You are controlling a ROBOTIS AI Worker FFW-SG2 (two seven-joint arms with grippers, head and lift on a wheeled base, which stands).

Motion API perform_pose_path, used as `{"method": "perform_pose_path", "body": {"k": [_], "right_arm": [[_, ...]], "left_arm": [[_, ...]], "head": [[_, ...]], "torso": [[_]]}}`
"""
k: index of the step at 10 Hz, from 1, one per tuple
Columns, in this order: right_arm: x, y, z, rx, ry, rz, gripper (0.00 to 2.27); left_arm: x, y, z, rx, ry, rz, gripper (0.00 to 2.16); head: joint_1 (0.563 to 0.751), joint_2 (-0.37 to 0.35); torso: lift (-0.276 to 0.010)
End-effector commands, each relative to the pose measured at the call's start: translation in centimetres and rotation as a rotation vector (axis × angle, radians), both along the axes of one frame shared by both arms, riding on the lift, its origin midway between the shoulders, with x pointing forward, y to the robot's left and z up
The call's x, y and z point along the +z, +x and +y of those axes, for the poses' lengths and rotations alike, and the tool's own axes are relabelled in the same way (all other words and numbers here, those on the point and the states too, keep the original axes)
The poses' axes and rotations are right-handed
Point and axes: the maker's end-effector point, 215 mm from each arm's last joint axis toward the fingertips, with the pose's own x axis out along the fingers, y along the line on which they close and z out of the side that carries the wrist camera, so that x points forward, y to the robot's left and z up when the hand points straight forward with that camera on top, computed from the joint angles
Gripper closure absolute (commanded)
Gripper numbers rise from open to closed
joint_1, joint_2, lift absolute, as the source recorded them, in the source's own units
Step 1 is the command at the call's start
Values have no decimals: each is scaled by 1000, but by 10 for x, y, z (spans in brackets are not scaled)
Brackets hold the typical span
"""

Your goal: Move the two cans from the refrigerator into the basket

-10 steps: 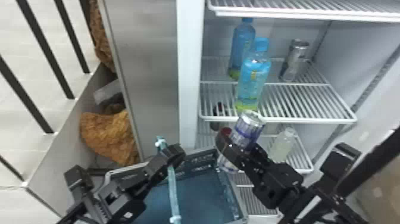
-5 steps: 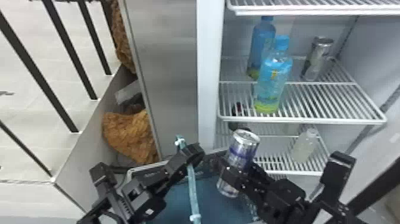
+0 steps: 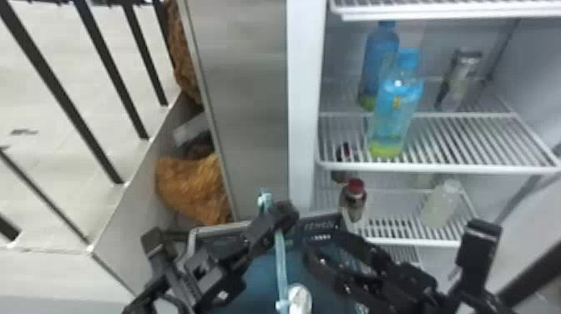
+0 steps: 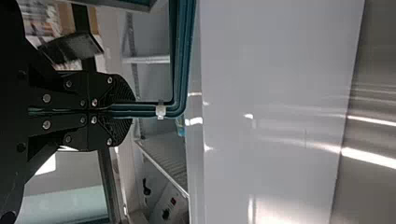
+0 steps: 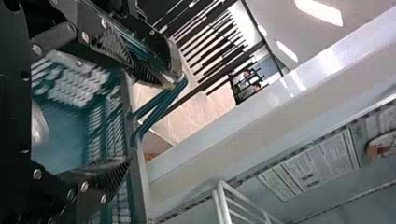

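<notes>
- Okay, left gripper (image 4: 125, 111) clamped on handle (image 4: 181, 56); hold basket (image 5: 141, 182) level.
- Right gripper (image 5: 128, 114) gapes wide, empty; lift straight out, then line up on shelf can (image 3: 462, 77).

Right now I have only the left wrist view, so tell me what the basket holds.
Observer: The head view shows one can down inside the basket.

Operator: Report on the right gripper.

Observer: In the right wrist view, the right gripper has its fingers apart, at the basket.

Operator: Find me the second can.

Observer: The second can stands on a refrigerator shelf, to the right of two blue-capped bottles.
</notes>
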Motion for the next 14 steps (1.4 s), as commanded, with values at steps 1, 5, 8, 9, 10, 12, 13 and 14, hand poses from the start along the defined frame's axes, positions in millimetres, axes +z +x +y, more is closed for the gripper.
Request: {"method": "perform_pose_path", "body": {"k": [1, 5, 8, 9, 10, 12, 13, 14], "right_arm": [[0, 5, -12, -25, -23, -11, 108], [43, 49, -124, -283, -132, -188, 105], [83, 59, -177, -410, -180, -297, 105], [92, 60, -189, -442, -190, -321, 105], [102, 61, -198, -465, -199, -348, 105], [118, 63, -217, -517, -209, -394, 104], [120, 63, -229, -552, -217, -402, 104], [119, 66, -240, -585, -224, -407, 105]], "left_arm": [[0, 0, 0, 1, -3, 1, 1200], [0, -1, 0, 0, -4, 3, 1200], [1, 0, -1, -2, -5, 0, 1200], [2, 0, -1, -2, -7, 0, 1200], [2, 0, 0, -2, -5, -2, 1200], [4, 2, -1, -1, -4, -7, 1200], [6, 4, -2, -3, -3, -14, 1200], [8, 6, -4, -4, -3, -19, 1200]], "head": [[695, 58], [695, -51], [695, -159], [695, -189], [695, -208], [695, -233], [695, -246], [695, -264]], "torso": [[-35], [-35], [-35], [-35], [-35], [-35], [-35], [-35]]}}
